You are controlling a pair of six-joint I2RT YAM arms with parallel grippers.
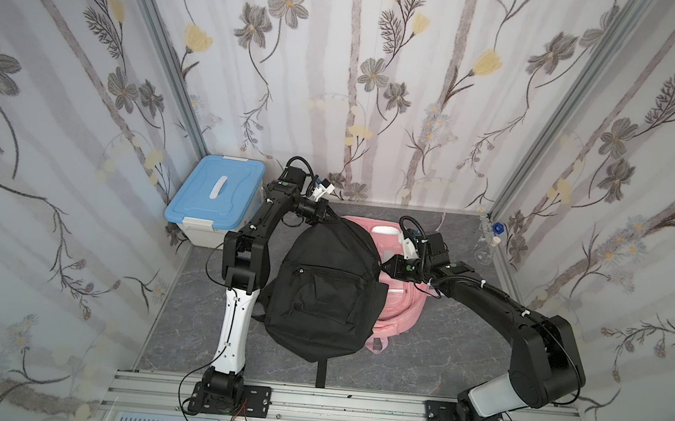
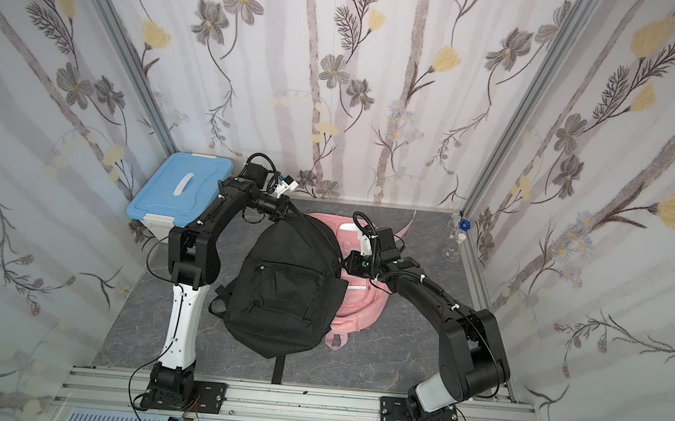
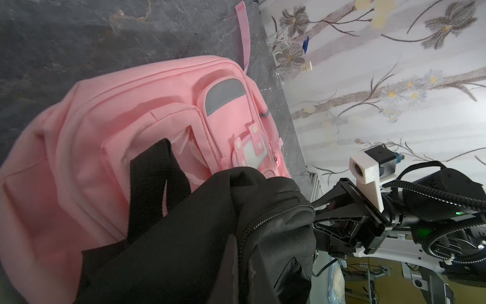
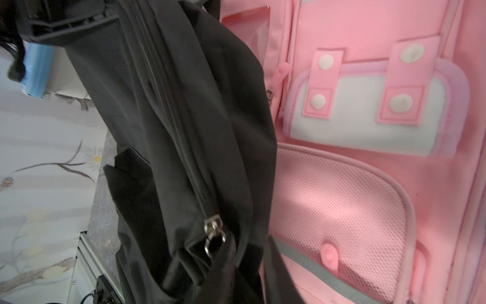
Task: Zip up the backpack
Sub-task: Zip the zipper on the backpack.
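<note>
Shows black backpack (image 1: 320, 293) on table (image 1: 440, 354), overlapping pink backpack (image 1: 398, 304). Pinches its top fabric with left gripper (image 1: 331, 216), jaws together; keeps right gripper (image 3: 315, 214) parted beside zipper pull (image 4: 214, 231). Looks light, limp, apt to bunch; favours grasping the metal pull, top taut.

Readable text: none from where I stand | black backpack (image 1: 323, 285): no mark legible | pink backpack (image 1: 400, 310), touching the black backpack: nothing legible | blue-lidded box (image 1: 199, 203), on the black backpack's other side, well apart from it: nothing legible
</note>
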